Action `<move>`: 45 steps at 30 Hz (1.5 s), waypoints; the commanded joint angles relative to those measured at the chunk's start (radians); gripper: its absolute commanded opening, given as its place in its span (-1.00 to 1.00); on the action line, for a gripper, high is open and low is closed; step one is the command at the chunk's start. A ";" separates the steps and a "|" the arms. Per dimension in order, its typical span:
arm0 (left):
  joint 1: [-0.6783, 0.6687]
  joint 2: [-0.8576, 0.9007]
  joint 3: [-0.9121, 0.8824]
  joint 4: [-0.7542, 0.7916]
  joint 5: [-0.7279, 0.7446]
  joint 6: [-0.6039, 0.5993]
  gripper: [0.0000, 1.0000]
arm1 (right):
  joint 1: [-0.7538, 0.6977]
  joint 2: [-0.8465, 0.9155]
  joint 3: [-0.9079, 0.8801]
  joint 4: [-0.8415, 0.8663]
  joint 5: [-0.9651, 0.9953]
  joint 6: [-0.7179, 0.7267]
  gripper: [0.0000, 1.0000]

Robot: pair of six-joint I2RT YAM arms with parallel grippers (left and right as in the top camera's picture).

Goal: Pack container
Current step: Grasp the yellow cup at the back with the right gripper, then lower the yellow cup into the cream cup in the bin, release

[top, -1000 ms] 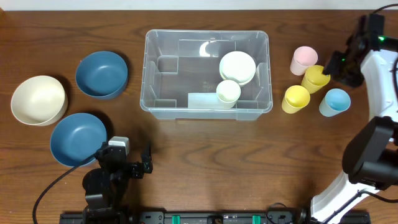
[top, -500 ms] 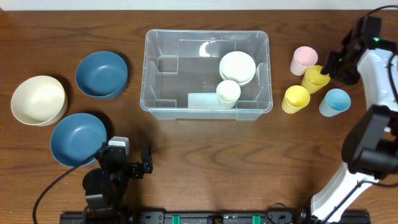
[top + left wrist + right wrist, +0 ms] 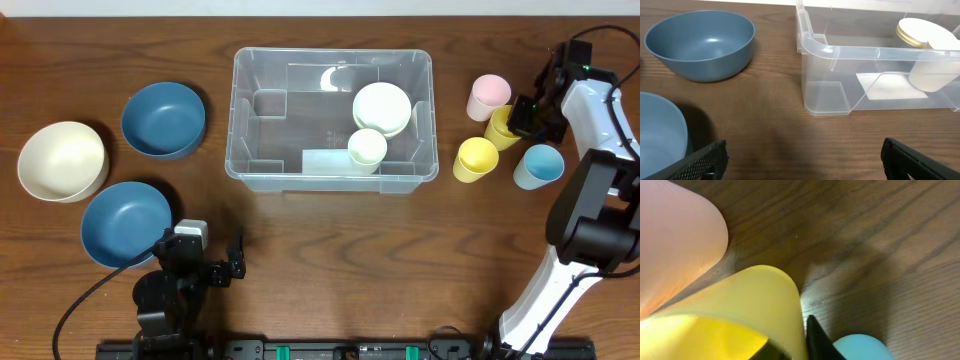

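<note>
Packing barely begun, right gripper (image 3: 520, 118) at a yellow cup (image 3: 505, 128)
The clear container (image 3: 333, 52), mid-table, holds two white cups (image 3: 381, 108); four other cups (image 3: 540, 163) right and three bowls (image 3: 163, 118) left sit outside. Right gripper straddles the yellow cup's rim, grip unclear; left gripper (image 3: 802, 167) wide open, empty

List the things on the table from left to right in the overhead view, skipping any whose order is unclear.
cream bowl → farther blue bowl → container → pink cup → light blue cup
</note>
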 commanded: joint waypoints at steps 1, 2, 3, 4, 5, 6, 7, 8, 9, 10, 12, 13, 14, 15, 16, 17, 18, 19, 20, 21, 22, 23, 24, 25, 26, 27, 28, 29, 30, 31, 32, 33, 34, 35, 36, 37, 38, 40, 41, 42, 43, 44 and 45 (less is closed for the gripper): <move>0.006 -0.001 -0.020 -0.002 -0.005 0.017 0.96 | 0.002 -0.080 0.016 -0.003 -0.004 0.013 -0.85; 0.006 -0.001 -0.020 -0.002 -0.005 0.017 0.96 | 0.002 -0.101 0.016 -0.003 -0.003 0.013 -0.88; 0.006 -0.001 -0.020 -0.002 -0.005 0.017 0.96 | 0.002 -0.134 0.016 -0.005 -0.003 0.013 -0.96; 0.006 -0.001 -0.020 -0.002 -0.005 0.017 0.96 | 0.002 -0.154 0.016 -0.006 -0.003 0.013 -0.97; 0.006 -0.001 -0.020 -0.002 -0.005 0.017 0.96 | 0.002 -0.179 0.016 -0.007 -0.003 0.013 -0.97; 0.006 -0.001 -0.020 -0.002 -0.005 0.017 0.96 | 0.002 -0.210 0.016 -0.008 -0.003 0.013 -0.97; 0.006 -0.001 -0.020 -0.002 -0.005 0.017 0.96 | 0.002 -0.238 0.016 -0.011 -0.003 0.013 -0.97; 0.006 -0.001 -0.020 -0.002 -0.005 0.017 0.96 | 0.002 -0.266 0.016 -0.017 -0.003 0.017 -0.97; 0.006 -0.001 -0.020 -0.002 -0.005 0.017 0.96 | 0.003 -0.300 0.016 -0.026 -0.004 0.024 -0.97; 0.006 -0.001 -0.020 -0.002 -0.005 0.017 0.96 | 0.003 -0.330 0.016 -0.035 -0.005 0.027 -0.97; 0.006 -0.001 -0.020 -0.002 -0.005 0.017 0.96 | 0.008 -0.393 0.016 -0.054 -0.022 0.031 -0.97; 0.006 -0.001 -0.020 -0.002 -0.005 0.017 0.96 | 0.013 -0.422 0.016 -0.063 -0.038 0.031 -0.97; 0.006 -0.001 -0.020 -0.002 -0.005 0.017 0.96 | 0.021 -0.449 0.016 -0.071 -0.058 0.030 -0.97; 0.006 -0.001 -0.020 -0.002 -0.005 0.017 0.96 | 0.033 -0.478 0.016 -0.078 -0.077 0.029 -0.97; 0.006 -0.001 -0.020 -0.002 -0.005 0.017 0.96 | 0.048 -0.500 0.016 -0.082 -0.088 0.021 -0.98; 0.006 -0.001 -0.020 -0.002 -0.005 0.017 0.96 | 0.068 -0.522 0.016 -0.086 -0.100 0.019 -0.98; 0.006 -0.001 -0.020 -0.002 -0.005 0.017 0.96 | 0.090 -0.538 0.016 -0.087 -0.106 0.019 -0.97; 0.006 -0.001 -0.020 -0.002 -0.005 0.017 0.96 | 0.121 -0.551 0.016 -0.088 -0.106 0.019 -0.97; 0.006 -0.001 -0.020 -0.002 -0.005 0.017 0.96 | 0.150 -0.560 0.016 -0.088 -0.106 0.020 -0.98; 0.006 -0.001 -0.020 -0.002 -0.005 0.017 0.96 | 0.189 -0.563 0.016 -0.085 -0.110 0.020 -0.97; 0.006 -0.001 -0.020 -0.002 -0.005 0.017 0.96 | 0.225 -0.563 0.016 -0.083 -0.113 0.021 -0.97; 0.006 -0.001 -0.020 -0.002 -0.005 0.017 0.96 | 0.269 -0.561 0.016 -0.080 -0.112 0.026 -0.97; 0.006 -0.001 -0.020 -0.002 -0.005 0.017 0.96 | 0.302 -0.556 0.015 -0.076 -0.111 0.031 -0.97; 0.006 -0.001 -0.020 -0.002 -0.005 0.017 0.96 | 0.349 -0.547 0.015 -0.067 -0.108 0.031 -0.97; 0.006 -0.001 -0.020 -0.002 -0.005 0.017 0.96 | 0.386 -0.538 0.015 -0.058 -0.099 0.033 -0.97; 0.006 -0.001 -0.020 -0.002 -0.005 0.017 0.96 | 0.430 -0.525 0.015 -0.048 -0.073 0.051 -0.97; 0.006 -0.001 -0.020 -0.002 -0.005 0.017 0.96 | 0.465 -0.513 0.015 -0.039 -0.049 0.062 -0.97; 0.006 -0.001 -0.020 -0.002 -0.005 0.017 0.96 | 0.504 -0.496 0.015 -0.028 -0.024 0.069 -0.97; 0.006 -0.001 -0.020 -0.002 -0.005 0.017 0.96 | 0.533 -0.480 0.015 -0.018 -0.007 0.073 -0.98; 0.006 -0.001 -0.020 -0.002 -0.005 0.017 0.96 | 0.563 -0.459 0.015 -0.008 0.008 0.077 -0.98; 0.006 -0.001 -0.020 -0.002 -0.005 0.017 0.96 | 0.585 -0.440 0.015 0.000 0.014 0.077 -0.98; 0.006 -0.001 -0.020 -0.002 -0.005 0.017 0.96 | 0.608 -0.417 0.015 0.006 0.018 0.081 -0.97; 0.006 -0.001 -0.020 -0.002 -0.005 0.017 0.96 | 0.624 -0.395 0.015 0.010 0.020 0.088 -0.98; 0.006 -0.001 -0.020 -0.002 -0.005 0.017 0.96 | 0.637 -0.373 0.015 0.013 0.020 0.092 -0.97; 0.006 -0.001 -0.020 -0.002 -0.005 0.017 0.96 | 0.647 -0.352 0.015 0.014 0.019 0.096 -0.97; 0.006 -0.001 -0.020 -0.002 -0.005 0.017 0.96 | 0.656 -0.327 0.015 0.015 0.019 0.100 -0.97; 0.006 -0.001 -0.020 -0.002 -0.005 0.017 0.96 | 0.663 -0.302 0.015 0.016 0.019 0.103 -0.97; 0.006 -0.001 -0.020 -0.002 -0.005 0.017 0.96 | 0.673 -0.264 0.015 0.012 0.019 0.115 -0.97; 0.006 -0.001 -0.020 -0.002 -0.005 0.017 0.96 | 0.677 -0.248 0.015 0.011 0.019 0.119 -0.97; 0.006 -0.001 -0.020 -0.002 -0.005 0.017 0.96 | 0.680 -0.235 0.015 0.008 0.019 0.120 -0.98; 0.006 -0.001 -0.020 -0.002 -0.005 0.017 0.96 | 0.682 -0.229 0.015 0.007 0.019 0.122 -0.98; 0.006 -0.001 -0.020 -0.002 -0.005 0.017 0.96 | 0.684 -0.226 0.015 0.004 0.019 0.122 -0.97; 0.006 -0.001 -0.020 -0.002 -0.005 0.017 0.96 | 0.686 -0.226 0.015 0.004 0.019 0.122 -0.97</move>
